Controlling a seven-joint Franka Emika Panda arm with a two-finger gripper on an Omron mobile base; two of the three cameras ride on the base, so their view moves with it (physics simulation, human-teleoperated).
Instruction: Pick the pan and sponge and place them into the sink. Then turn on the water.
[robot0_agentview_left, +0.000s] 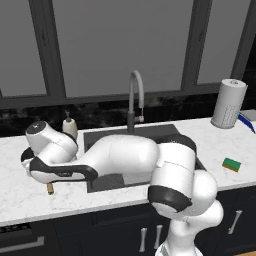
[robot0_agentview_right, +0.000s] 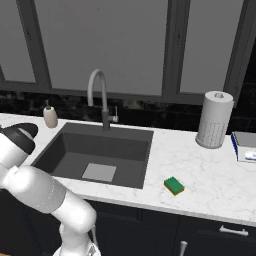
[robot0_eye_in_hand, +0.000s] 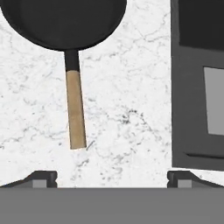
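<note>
The black pan lies on the marble counter left of the sink, its wooden handle pointing toward my hand. My gripper hovers above the counter just off the handle's end, open, with nothing between its wide-set fingertips. In the left base view the handle's tip peeks out under my hand. The green and yellow sponge rests on the counter right of the sink. No water is in view at the faucet.
A beige soap dispenser stands behind the counter's left part. A paper towel roll stands at the back right, with a flat box beside it. The sink's edge runs close to my hand's right.
</note>
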